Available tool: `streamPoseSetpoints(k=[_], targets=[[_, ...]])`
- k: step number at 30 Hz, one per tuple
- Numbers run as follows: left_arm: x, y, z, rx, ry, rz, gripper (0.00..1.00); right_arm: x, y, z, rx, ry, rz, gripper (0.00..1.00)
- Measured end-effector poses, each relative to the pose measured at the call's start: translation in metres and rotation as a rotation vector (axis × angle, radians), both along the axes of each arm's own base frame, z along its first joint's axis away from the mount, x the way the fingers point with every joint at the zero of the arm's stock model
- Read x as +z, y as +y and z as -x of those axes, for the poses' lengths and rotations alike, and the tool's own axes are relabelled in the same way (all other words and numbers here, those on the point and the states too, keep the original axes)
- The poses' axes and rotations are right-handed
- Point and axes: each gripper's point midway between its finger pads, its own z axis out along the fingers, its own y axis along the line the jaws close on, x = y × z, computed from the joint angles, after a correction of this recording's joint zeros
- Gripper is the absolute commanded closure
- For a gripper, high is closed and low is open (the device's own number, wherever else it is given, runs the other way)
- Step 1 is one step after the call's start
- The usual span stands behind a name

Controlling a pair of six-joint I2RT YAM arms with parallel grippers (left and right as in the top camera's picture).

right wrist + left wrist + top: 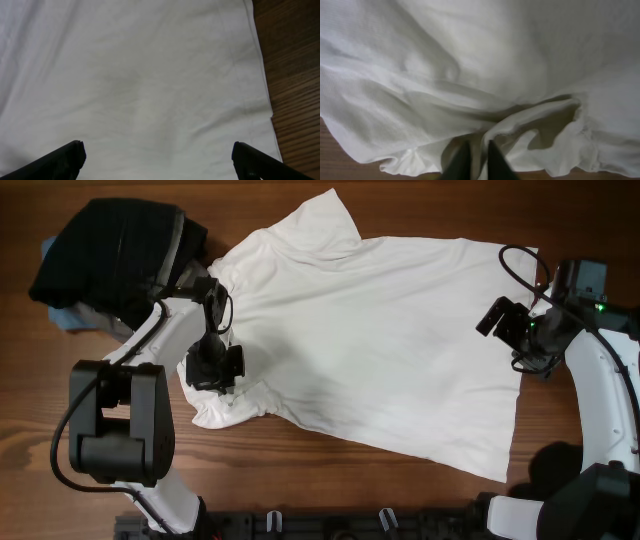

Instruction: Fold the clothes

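The white T-shirt point(380, 340) lies spread across the middle of the worktop point(330, 500). Its neck is toward 9 o'clock and its hem toward 3 o'clock. One sleeve points to 12 and the other lies rumpled at about 7.

The left arm point(165, 330) reaches over that lower sleeve. The left jaws are clenched on a fold of its white cloth, and the wrist view shows a sliver of fabric pinched between the dark fingers point(462, 162). The right arm point(600, 380) hangs over the hem at 3 o'clock, with the right jaws released, spread wide and gripping nothing.

A black garment point(110, 250) sits heaped on a light blue piece point(62, 318) at 10 o'clock, just beside the shirt's neck.

The step in hand looks like the first fold, with the sleeve side taken. Next, I judge, the right jaws need to drop and take the hem corner on the same long edge. Both arms can then lift that edge toward 12 o'clock together without dragging the shirt.
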Motion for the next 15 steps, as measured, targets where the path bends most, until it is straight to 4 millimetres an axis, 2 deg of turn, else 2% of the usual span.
streamPoseSetpoints(k=[2, 4, 8, 12, 15], targets=[[0.000, 0.001, 0.000, 0.004, 0.000, -0.005, 0.96, 0.000, 0.000, 0.000, 0.000, 0.000, 0.000, 0.02], [0.000, 0.000, -0.001, 0.004, -0.003, -0.002, 0.42, 0.001, 0.000, -0.002, 0.000, -0.007, 0.002, 0.01], [0.013, -0.011, -0.018, 0.018, -0.046, 0.054, 0.39, 0.001, -0.001, -0.005, 0.000, -0.021, 0.005, 0.01], [0.019, -0.031, -0.010, -0.021, -0.016, 0.151, 0.32, 0.002, -0.001, -0.005, 0.000, -0.022, 0.005, 0.01], [0.013, -0.050, -0.016, -0.099, -0.065, 0.174, 0.35, 0.002, -0.001, -0.006, 0.000, -0.025, 0.006, 0.02]])
